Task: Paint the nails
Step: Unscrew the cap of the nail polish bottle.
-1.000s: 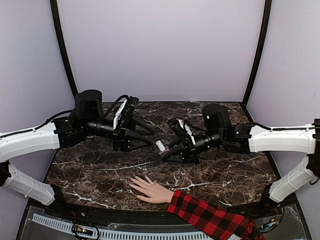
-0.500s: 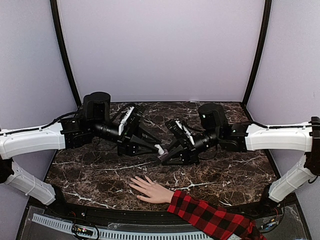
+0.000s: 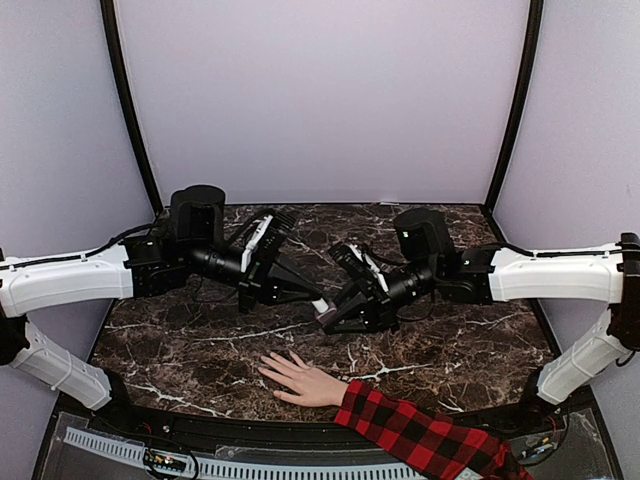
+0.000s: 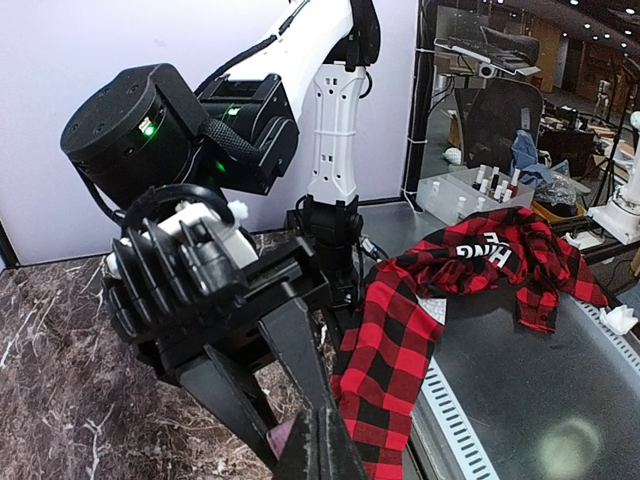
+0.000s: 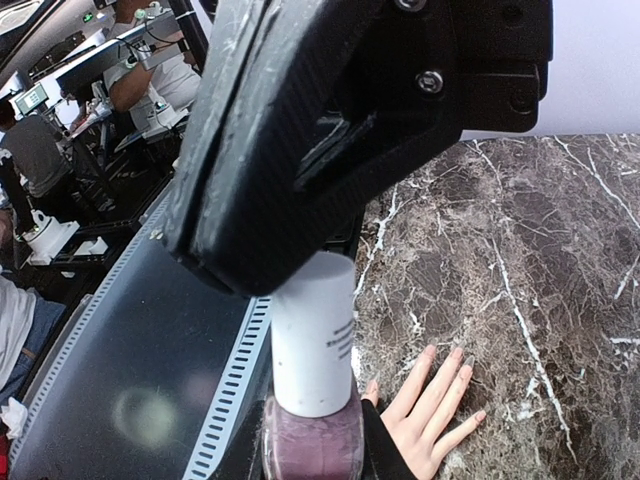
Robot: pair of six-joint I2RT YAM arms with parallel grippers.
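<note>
Left gripper shut on nothing, just at the end of the white cap. Right gripper meets it tip to tip, closed around the purple bottle under that cap, held above the counter. Hand lies flat on the counter below the grippers, on the arm-base side, fingers spread. Nails well apart from both grippers. Plaid sleeve runs off the near edge.

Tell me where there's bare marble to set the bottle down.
Free: near-left marble tabletop between the left arm and the hand; near-right, between right arm and plaid sleeve. Crowded: centre, where left tool and right tool meet on the polish bottle.
</note>
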